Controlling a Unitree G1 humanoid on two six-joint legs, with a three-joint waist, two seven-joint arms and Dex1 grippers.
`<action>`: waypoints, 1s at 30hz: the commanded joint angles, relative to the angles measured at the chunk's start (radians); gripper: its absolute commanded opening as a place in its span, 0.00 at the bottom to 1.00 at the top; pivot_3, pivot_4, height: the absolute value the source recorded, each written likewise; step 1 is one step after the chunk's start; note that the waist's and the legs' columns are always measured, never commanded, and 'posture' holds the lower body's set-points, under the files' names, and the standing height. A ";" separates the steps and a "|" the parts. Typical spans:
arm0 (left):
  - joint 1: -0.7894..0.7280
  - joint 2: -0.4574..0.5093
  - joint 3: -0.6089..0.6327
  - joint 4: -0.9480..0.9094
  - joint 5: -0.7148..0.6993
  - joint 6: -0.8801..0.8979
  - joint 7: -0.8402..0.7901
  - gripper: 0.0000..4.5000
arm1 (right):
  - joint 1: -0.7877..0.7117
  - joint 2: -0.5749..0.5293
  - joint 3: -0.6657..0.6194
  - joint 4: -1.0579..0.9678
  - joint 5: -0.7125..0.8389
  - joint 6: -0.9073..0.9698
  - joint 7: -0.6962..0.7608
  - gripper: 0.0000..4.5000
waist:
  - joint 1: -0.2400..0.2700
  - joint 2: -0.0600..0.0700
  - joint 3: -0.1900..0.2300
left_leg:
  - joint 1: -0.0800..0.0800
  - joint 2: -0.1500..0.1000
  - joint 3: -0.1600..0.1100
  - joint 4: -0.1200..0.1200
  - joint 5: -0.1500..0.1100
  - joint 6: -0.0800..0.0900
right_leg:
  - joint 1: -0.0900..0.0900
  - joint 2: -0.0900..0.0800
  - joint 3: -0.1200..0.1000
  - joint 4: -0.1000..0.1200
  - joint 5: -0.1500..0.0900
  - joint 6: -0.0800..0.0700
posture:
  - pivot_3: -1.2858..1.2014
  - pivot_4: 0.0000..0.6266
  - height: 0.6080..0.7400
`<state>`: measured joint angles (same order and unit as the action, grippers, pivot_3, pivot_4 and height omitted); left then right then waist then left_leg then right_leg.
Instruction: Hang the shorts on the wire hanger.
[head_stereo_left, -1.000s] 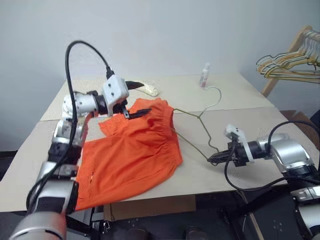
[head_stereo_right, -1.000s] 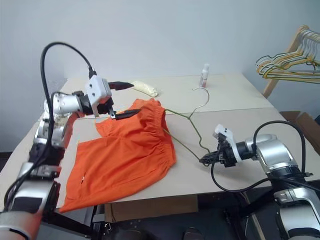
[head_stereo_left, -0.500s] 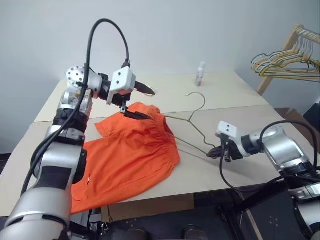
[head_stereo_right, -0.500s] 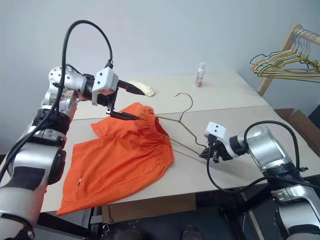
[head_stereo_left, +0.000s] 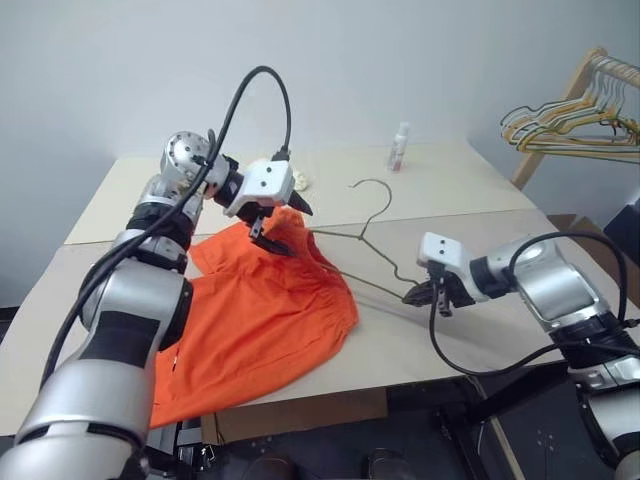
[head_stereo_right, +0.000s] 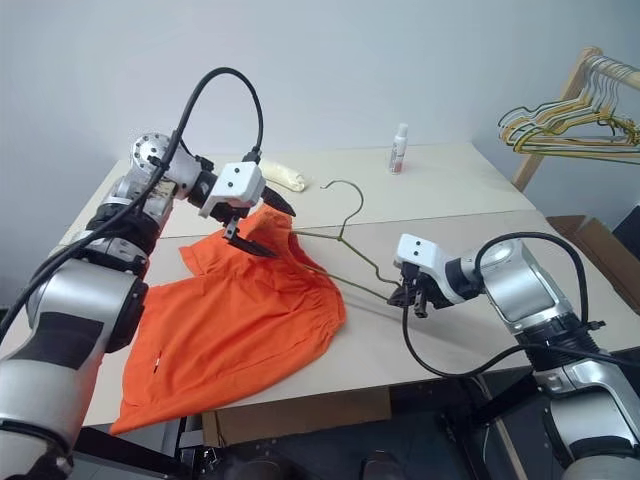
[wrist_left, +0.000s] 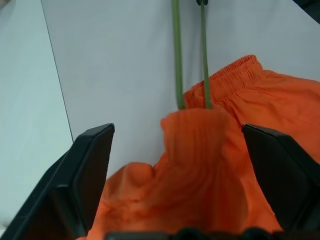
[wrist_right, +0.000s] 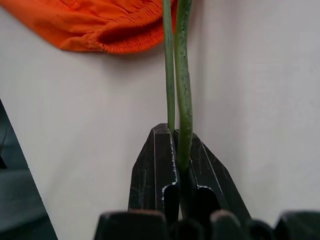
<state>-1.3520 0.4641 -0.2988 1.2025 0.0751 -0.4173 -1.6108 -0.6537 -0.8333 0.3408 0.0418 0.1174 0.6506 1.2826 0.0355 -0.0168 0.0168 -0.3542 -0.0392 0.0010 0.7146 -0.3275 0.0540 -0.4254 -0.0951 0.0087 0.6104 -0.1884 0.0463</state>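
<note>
On a beige table (head_stereo_left: 470, 200), the right gripper (head_stereo_left: 418, 296) is clamped on one corner of the thin grey-olive wire hanger (head_stereo_left: 365, 250), whose far end is tucked into the waistband of the bright orange fabric shorts (head_stereo_left: 255, 320) lying flat. The left gripper (head_stereo_left: 285, 228) has its fingers spread wide, straddling the bunched waistband without gripping it. This looks like the threading step: next it likely must pinch the waistband and draw it along the wire; no writing is legible anywhere.

We see the beige table (head_stereo_left: 480, 200) carrying the orange shorts (head_stereo_left: 260, 320); beyond them, 1 small bottle (head_stereo_left: 401, 147) stands.
</note>
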 joint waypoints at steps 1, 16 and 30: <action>-0.050 0.002 -0.013 0.016 0.015 -0.002 -0.004 0.71 | -0.017 -0.011 -0.023 -0.049 0.000 -0.015 -0.002 0.00 | 0.000 0.000 0.000 | 0.000 0.000 0.000 0.000 0.000 0.000 | 0.000 0.000 0.000 0.000 0.000 0.000 | 0.53 0.00 1.00; -0.062 0.002 0.008 0.027 0.086 -0.045 0.056 0.00 | 0.015 0.010 -0.078 -0.115 -0.008 -0.143 -0.102 0.00 | -0.013 -0.001 0.000 | 0.000 0.000 0.000 0.000 0.000 0.000 | 0.000 0.000 0.000 0.000 0.000 0.000 | 0.53 0.00 1.00; -0.152 0.024 0.082 0.044 0.088 -0.075 0.164 0.00 | 0.073 0.099 -0.341 -0.078 0.010 -0.313 -0.375 0.60 | -0.024 -0.002 0.002 | 0.000 0.000 0.001 0.000 0.000 0.000 | 0.000 0.000 0.001 0.000 0.001 0.002 | 0.52 0.00 1.00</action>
<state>-1.4510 0.4763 -0.2421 1.2443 0.1704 -0.4836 -1.4623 -0.5736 -0.7269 0.0794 0.0038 0.1018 0.3122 0.9504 0.0113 -0.0191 0.0190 -0.3543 -0.0392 0.0017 0.7150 -0.3275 0.0540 -0.4256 -0.0953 0.0101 0.6106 -0.1875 0.0479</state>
